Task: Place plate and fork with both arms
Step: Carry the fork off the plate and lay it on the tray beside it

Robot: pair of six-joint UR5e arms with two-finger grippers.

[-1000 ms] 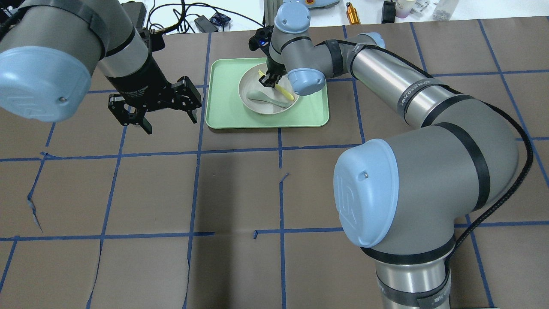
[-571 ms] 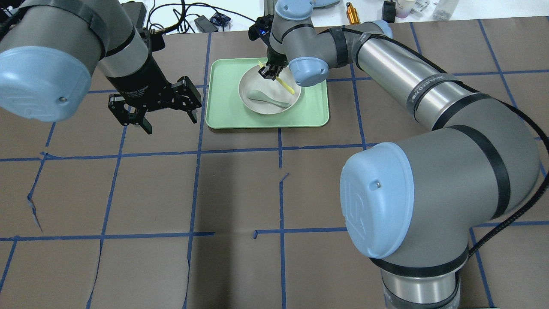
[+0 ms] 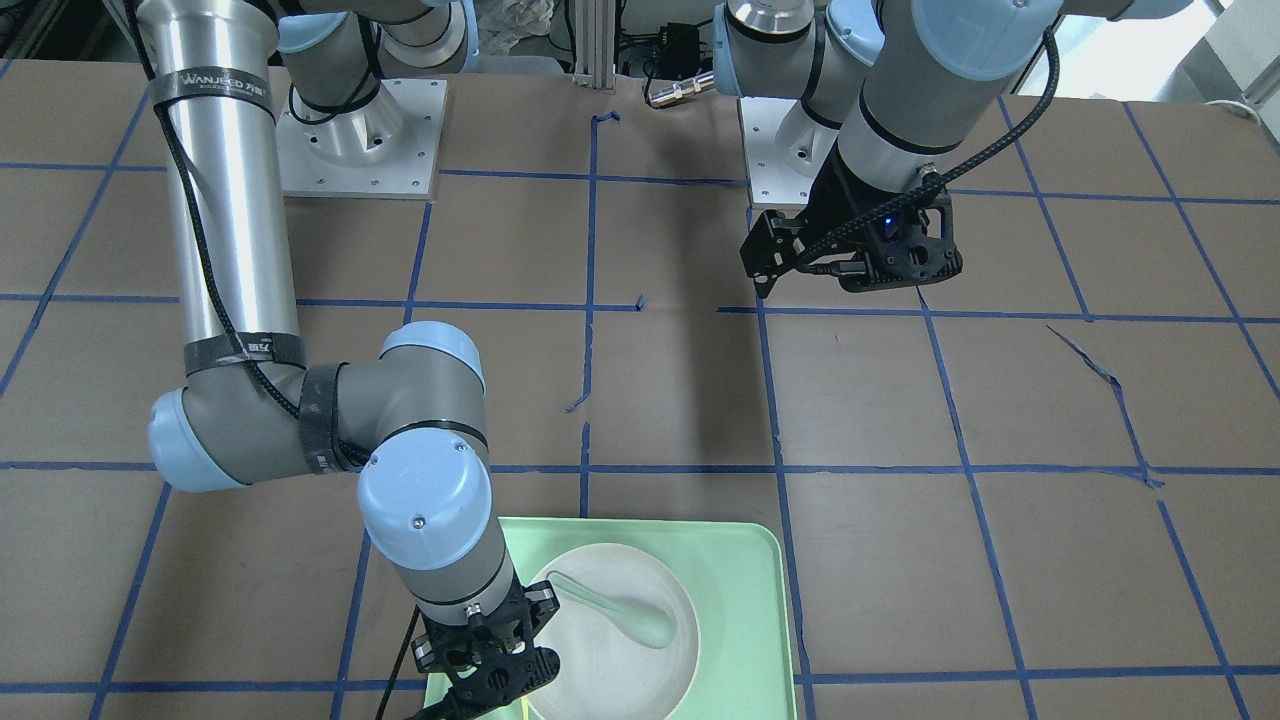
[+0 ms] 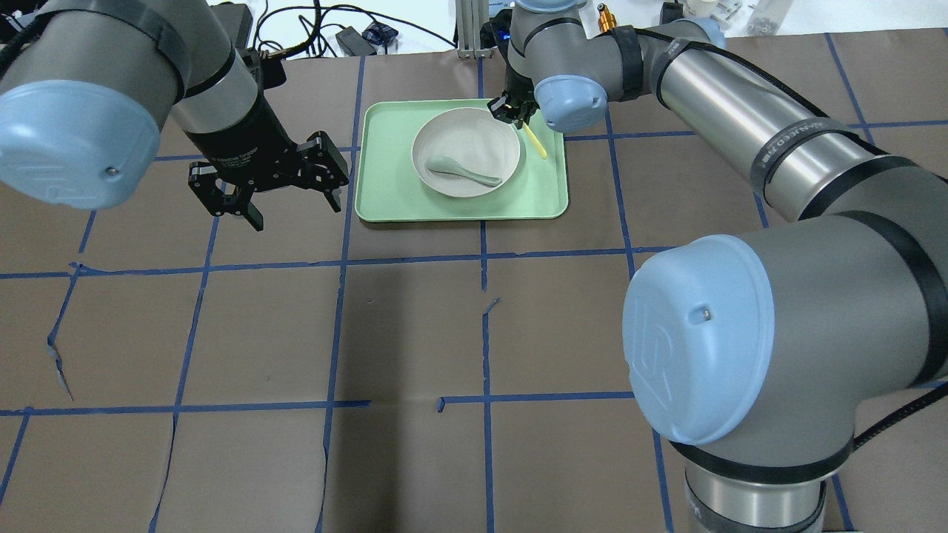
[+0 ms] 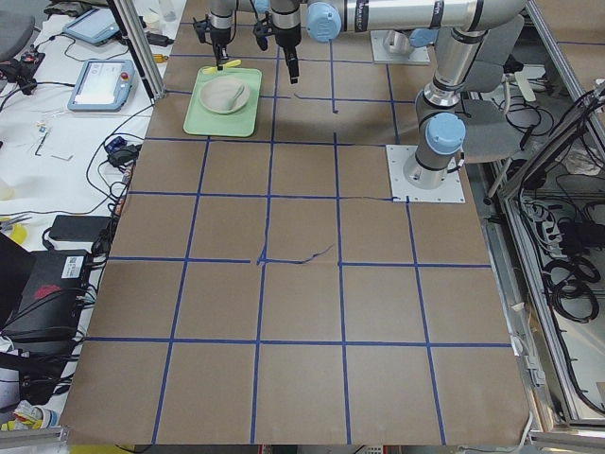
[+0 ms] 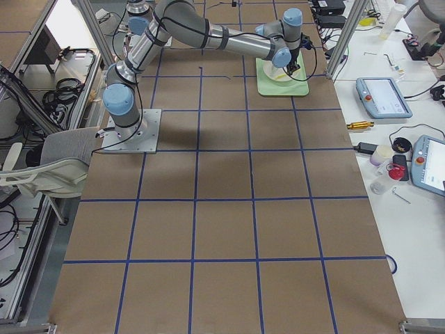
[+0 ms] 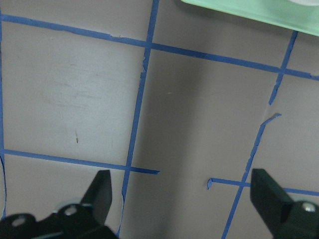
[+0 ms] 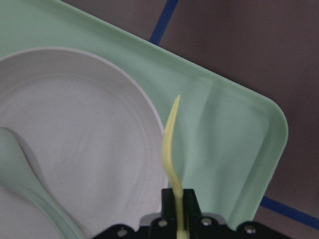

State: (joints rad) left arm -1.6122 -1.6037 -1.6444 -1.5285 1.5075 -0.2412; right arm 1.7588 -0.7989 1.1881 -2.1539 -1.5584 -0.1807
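Lying inside plate [image 4: 474, 132], seemingly loose: spoon [image 4: 463, 171].

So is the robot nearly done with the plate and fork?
Not yet. Done: the right gripper has picked up the fork. In hand: it holds it over the tray. To do: the plate sits on the tray with the spoon inside, and the open left gripper hovers beside it.
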